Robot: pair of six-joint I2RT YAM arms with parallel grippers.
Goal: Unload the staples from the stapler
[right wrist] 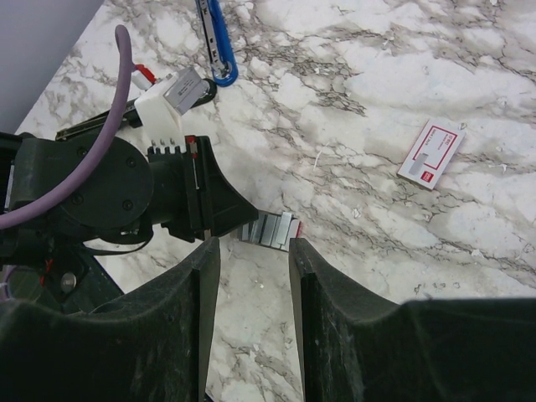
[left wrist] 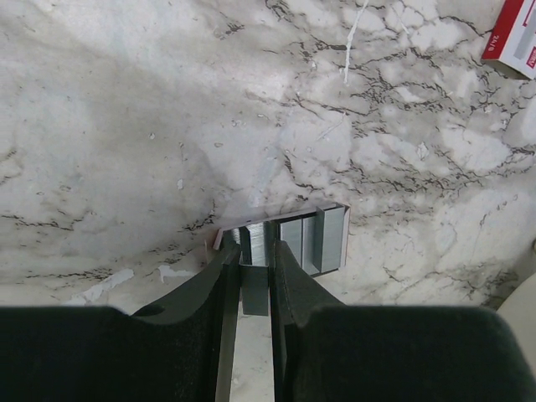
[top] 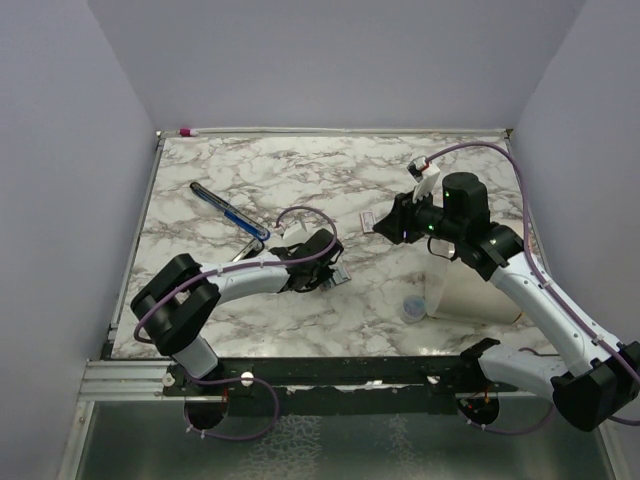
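I have my left claw (left wrist: 254, 255) clamped on a strip of staples (left wrist: 311, 239), low centre of its view; my right claw (right wrist: 253, 247) hangs nearby, jaws apart.

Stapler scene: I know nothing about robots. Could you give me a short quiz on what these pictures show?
1. True or false: the right gripper holds the blue pen.
2. The stapler is: A) lying loose; B) clamped in the left gripper; C) inside the right gripper.
3. What colour are the marks on the small white piece?
Key: 1 false; 2 A; 3 red.
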